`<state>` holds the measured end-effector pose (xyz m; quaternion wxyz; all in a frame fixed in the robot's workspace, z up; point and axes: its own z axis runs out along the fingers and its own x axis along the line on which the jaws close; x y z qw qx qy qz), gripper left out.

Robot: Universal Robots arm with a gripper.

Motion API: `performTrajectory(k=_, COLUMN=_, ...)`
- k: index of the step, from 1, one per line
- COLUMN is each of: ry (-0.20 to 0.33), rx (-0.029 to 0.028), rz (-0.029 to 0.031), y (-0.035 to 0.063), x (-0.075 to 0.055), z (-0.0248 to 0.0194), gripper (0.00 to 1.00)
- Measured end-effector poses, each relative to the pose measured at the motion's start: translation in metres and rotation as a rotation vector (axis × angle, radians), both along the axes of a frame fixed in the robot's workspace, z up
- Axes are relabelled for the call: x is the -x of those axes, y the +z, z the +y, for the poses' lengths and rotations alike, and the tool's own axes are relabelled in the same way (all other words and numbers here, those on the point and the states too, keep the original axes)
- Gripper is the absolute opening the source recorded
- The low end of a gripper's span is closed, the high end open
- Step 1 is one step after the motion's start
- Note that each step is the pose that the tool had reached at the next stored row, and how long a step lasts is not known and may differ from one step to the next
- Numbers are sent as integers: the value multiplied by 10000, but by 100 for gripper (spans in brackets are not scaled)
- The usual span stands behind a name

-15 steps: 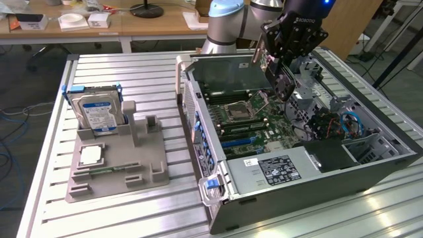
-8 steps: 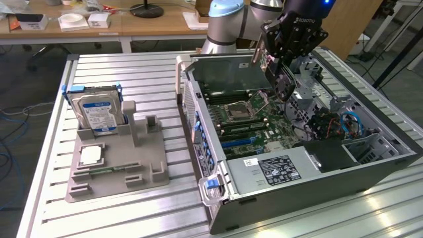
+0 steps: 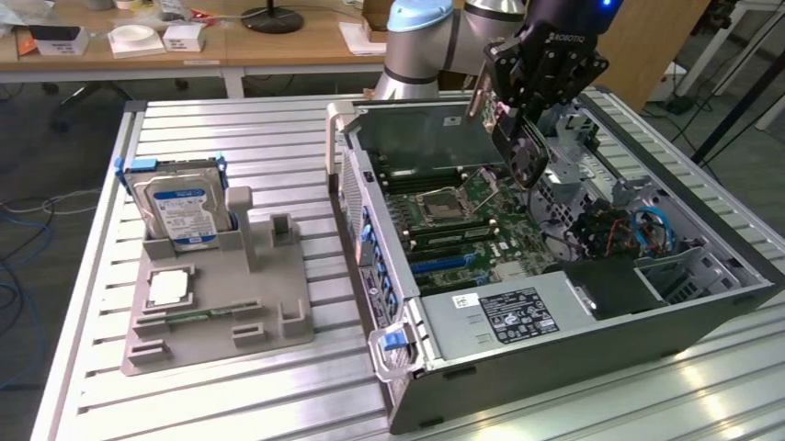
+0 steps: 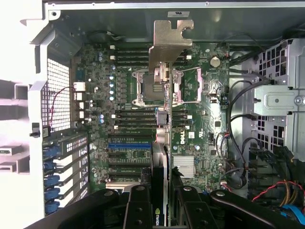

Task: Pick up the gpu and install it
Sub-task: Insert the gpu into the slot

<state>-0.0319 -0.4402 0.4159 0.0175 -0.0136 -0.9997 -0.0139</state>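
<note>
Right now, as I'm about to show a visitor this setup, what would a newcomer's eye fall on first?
First, the gripper over the open computer case, clamped on the gpu, which it holds on edge above the motherboard. Next, on the exterior view's left, the blue-labelled hard drive standing upright in a gray holder on the slatted table.

A case [image 3: 687,322] is set on the desk [image 3: 245,138] at the exterior view's right, and a holder [image 3: 276,303] is placed just beside it at the left. A drive [image 3: 184,211] is stood upright in the holder's far end, and a chip [image 3: 168,288] is laid flat nearer the camera. The gpu [image 3: 524,156] is held edge-on in the tool [image 3: 516,119], above the board [image 3: 491,230] inside the case.
</note>
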Motion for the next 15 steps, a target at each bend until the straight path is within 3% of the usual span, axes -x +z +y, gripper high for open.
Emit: performTrajectory(k=15, ry=68, rx=0, rz=0, y=0, x=0, z=0, gripper=26)
